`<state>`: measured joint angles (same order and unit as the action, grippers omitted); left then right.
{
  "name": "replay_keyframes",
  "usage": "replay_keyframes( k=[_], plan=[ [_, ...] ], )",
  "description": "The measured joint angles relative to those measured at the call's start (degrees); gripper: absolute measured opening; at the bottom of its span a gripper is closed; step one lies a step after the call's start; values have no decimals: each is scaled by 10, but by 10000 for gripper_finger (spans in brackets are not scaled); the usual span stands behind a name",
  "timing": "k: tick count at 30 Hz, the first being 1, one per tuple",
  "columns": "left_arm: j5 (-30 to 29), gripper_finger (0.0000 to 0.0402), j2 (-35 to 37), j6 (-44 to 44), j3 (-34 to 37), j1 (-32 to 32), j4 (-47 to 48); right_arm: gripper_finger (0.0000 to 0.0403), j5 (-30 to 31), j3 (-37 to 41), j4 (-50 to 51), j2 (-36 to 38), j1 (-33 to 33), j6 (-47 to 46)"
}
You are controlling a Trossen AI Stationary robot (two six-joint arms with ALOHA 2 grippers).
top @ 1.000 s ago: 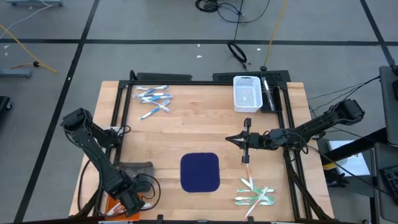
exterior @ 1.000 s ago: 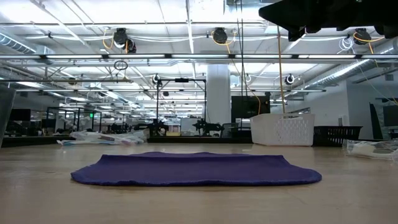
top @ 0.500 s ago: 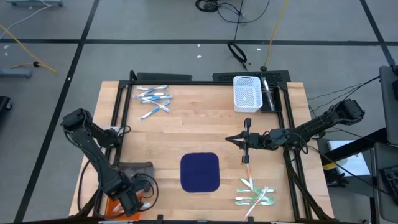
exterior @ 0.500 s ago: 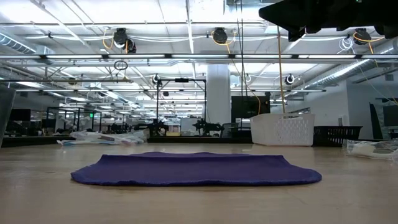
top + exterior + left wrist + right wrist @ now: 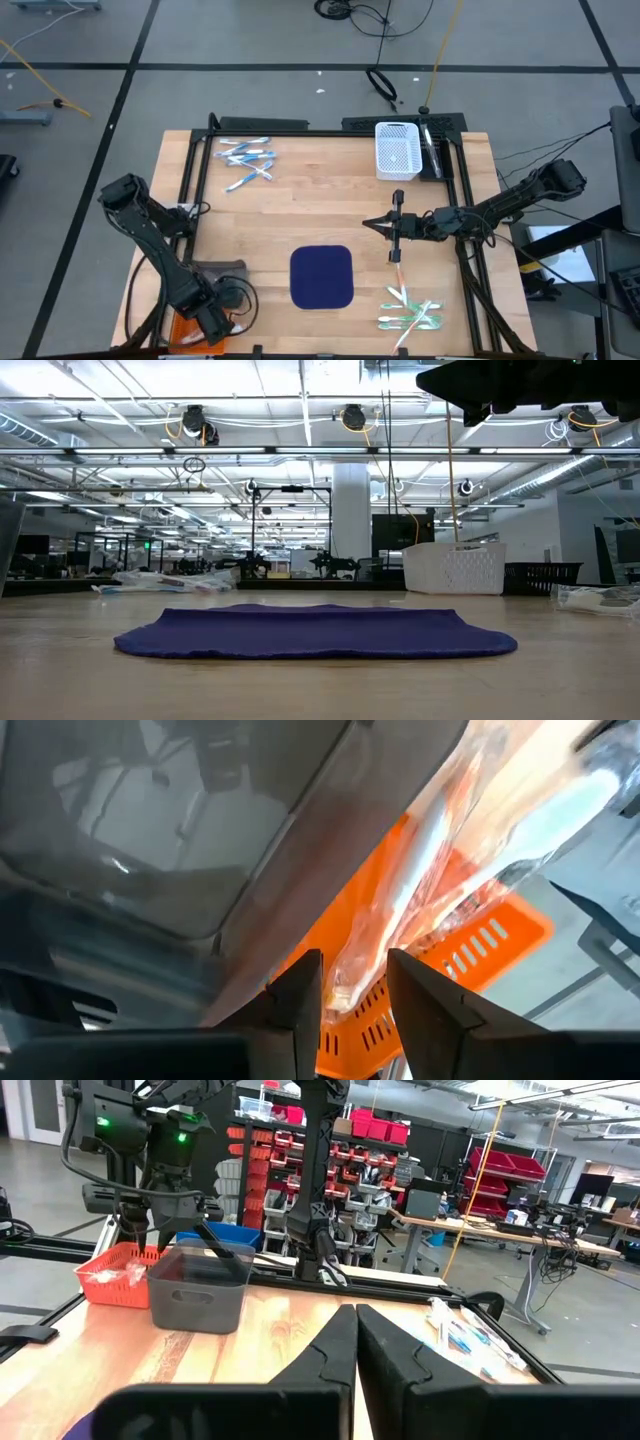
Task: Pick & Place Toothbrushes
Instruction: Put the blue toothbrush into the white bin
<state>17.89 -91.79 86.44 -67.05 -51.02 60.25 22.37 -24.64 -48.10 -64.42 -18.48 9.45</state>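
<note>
Blue-and-white toothbrushes (image 5: 245,155) lie in a loose heap at the far left of the table. Green, white and orange-pink ones (image 5: 408,312) lie at the near right. My left gripper (image 5: 355,995) hangs open at the near left corner, pointing steeply down over an orange basket (image 5: 183,330). The end of a clear-wrapped toothbrush (image 5: 420,860) shows between its fingers, above the basket. My right gripper (image 5: 375,226) is shut and level in mid-air right of centre, with nothing in it. My left gripper stands with a finger on either side of the wrapped toothbrush's near end (image 5: 352,970); whether either finger touches the wrapper I cannot tell. The wrapped brush runs slanting away from the fingers over the orange basket's slotted wall (image 5: 480,945).
A navy mat (image 5: 322,277) lies flat near the table's middle front. A grey bin (image 5: 220,272) stands just beside the orange basket. A white basket (image 5: 396,150) sits at the far right. A black frame (image 5: 195,180) runs along the table's sides and back.
</note>
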Motion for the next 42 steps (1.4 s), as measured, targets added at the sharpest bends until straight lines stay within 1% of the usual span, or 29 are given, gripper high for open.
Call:
replay_keyframes(
  k=[4,7,11,17,19,23,25,27,31,37,40,42],
  plan=[
    [-9,107,0,-32,0,21,0,2,0,0,0,0,0,0],
    [-34,106,7,-61,0,40,3,2,0,0,0,0,0,0],
    [-71,106,26,-85,0,71,16,2,0,0,2,0,0,0],
    [-89,106,60,-112,0,100,28,2,0,0,10,0,0,0],
    [-110,106,65,-122,0,110,52,2,0,0,12,0,0,0],
    [-179,106,64,-128,0,138,143,2,0,0,13,0,0,0],
    [-209,106,65,-125,0,158,185,2,0,0,13,0,0,0],
    [-232,106,65,-137,0,182,208,2,0,0,13,0,0,0],
    [-276,106,64,-200,0,228,221,2,0,0,17,0,0,0],
    [-325,106,64,-299,0,307,219,2,0,0,17,0,0,0],
    [-341,106,64,-347,0,348,221,2,0,0,17,0,0,0],
    [-341,106,64,-378,0,378,219,2,0,0,17,0,0,-5]
  ],
)
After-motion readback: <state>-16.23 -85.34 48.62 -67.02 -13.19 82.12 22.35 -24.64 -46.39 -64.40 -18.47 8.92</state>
